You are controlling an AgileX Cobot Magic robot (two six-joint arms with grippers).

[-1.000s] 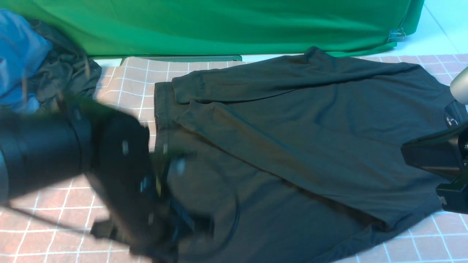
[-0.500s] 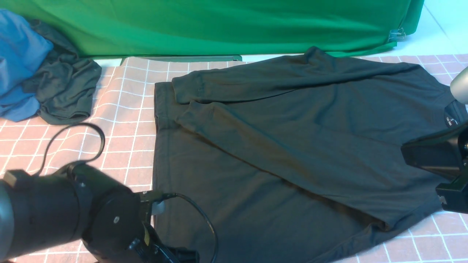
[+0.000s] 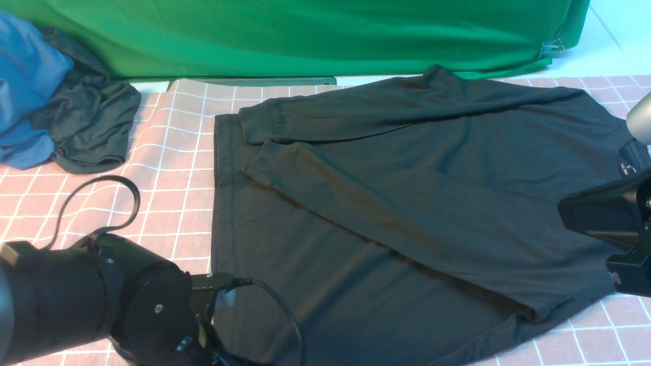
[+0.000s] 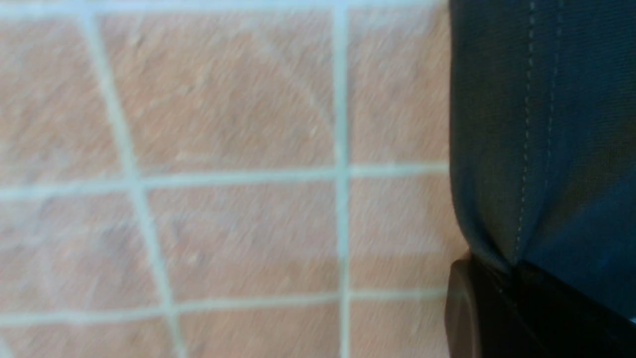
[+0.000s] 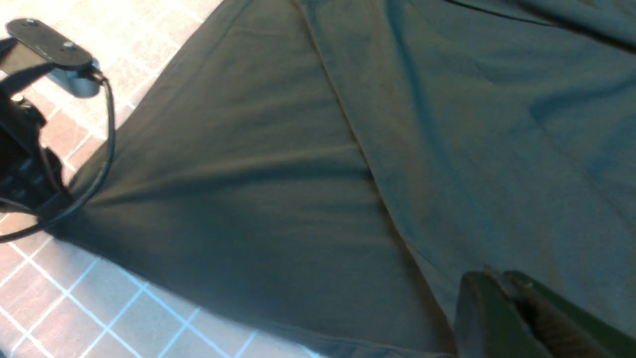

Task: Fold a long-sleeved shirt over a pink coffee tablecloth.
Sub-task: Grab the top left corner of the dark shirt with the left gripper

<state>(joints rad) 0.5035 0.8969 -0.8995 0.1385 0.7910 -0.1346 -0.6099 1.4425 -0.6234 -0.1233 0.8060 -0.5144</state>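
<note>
The long-sleeved shirt (image 3: pixel 407 203) lies flat on the pink coffee tablecloth (image 3: pixel 173 168), collar to the right, both sleeves folded across its body. Its chest print is hidden; only the neck label (image 3: pixel 628 168) shows. In the left wrist view my left gripper (image 4: pixel 502 268) is shut on the stitched hem (image 4: pixel 526 149) at the shirt's near left corner, and the cloth bunches into the jaws. My right gripper (image 5: pixel 497 281) has its fingers together over the shirt near its right edge (image 3: pixel 562 211). No cloth shows between them.
A blue garment (image 3: pixel 25 76) and a smaller dark grey garment (image 3: pixel 91 122) are heaped at the far left. A green cloth (image 3: pixel 305 35) hangs along the back. The left arm's cable (image 3: pixel 290 325) loops over the shirt's near left part.
My left arm has swung down and back toward the near left corner of the shirt and is still moving. The right arm has not moved.
</note>
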